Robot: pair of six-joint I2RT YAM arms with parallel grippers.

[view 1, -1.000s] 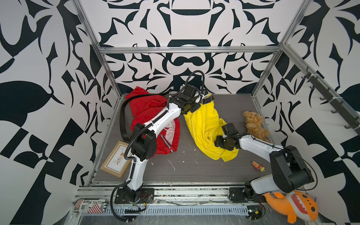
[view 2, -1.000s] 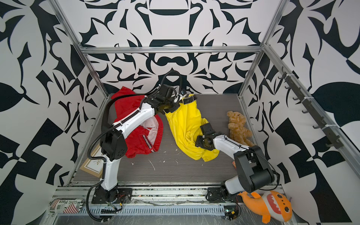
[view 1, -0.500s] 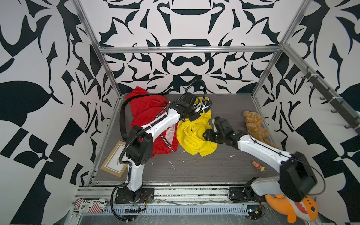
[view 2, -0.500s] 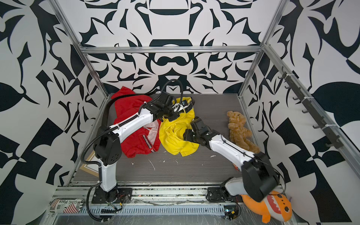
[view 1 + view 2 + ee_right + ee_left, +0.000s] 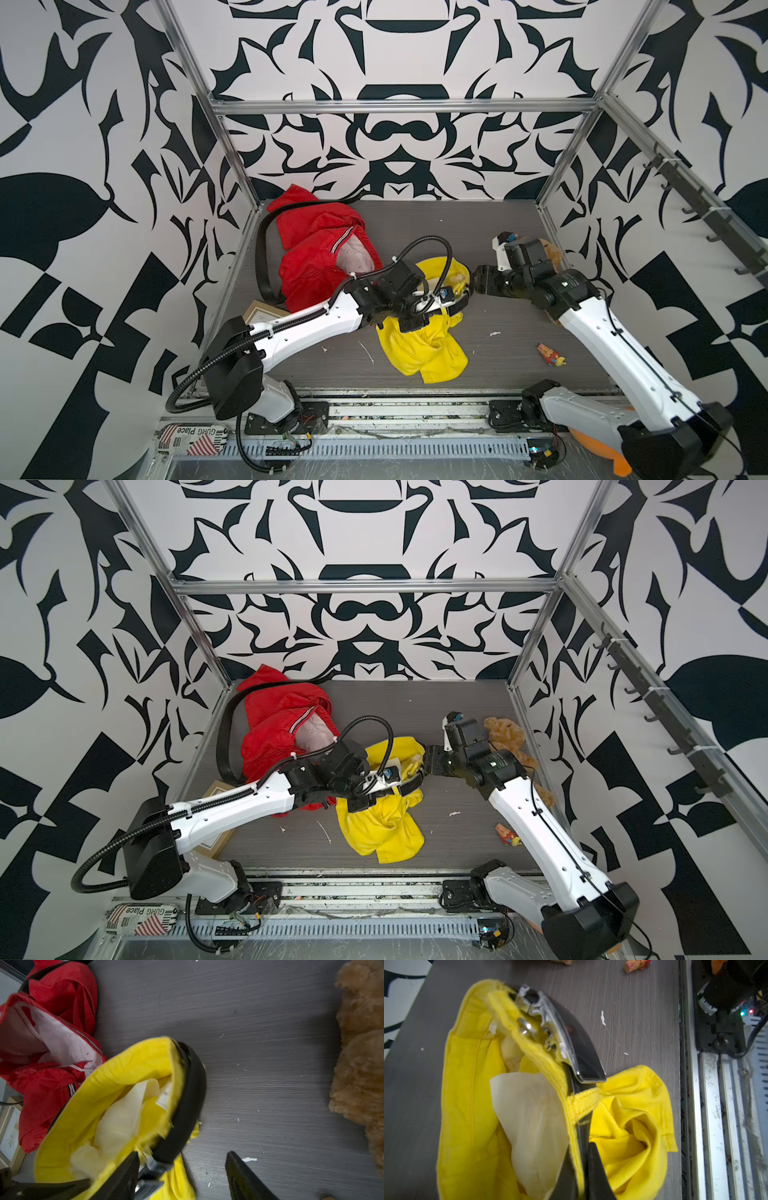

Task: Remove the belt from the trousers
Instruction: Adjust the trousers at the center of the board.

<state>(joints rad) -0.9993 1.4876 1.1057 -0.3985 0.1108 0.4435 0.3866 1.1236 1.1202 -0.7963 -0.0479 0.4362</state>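
The yellow trousers [image 5: 419, 353] lie bunched at mid-table, with their waist lifted off the floor. A black belt [image 5: 187, 1095] with a silver buckle [image 5: 560, 1032] runs round the waistband. My left gripper [image 5: 580, 1169] is shut on the waistband and the belt strap together, just past a belt loop. In a top view it [image 5: 401, 781] holds the waist up. My right gripper [image 5: 182, 1176] is open at the buckle end. The buckle [image 5: 153, 1167] sits against one finger [image 5: 124, 1178] while the other finger [image 5: 245, 1178] stands well clear. In both top views the right gripper [image 5: 478, 282] [image 5: 430, 764] faces the left one.
Red clothes [image 5: 324, 257] with a black strap [image 5: 262, 257] looped round them lie at the back left. A brown teddy bear [image 5: 507, 737] sits behind my right arm. A picture frame [image 5: 262, 311] lies under my left arm and a small toy [image 5: 550, 355] at the front right.
The left arm came forward from the back of the table, dragging the trousers' waist with the left gripper. The right gripper left the trouser leg, moved to the waist and opened wider.
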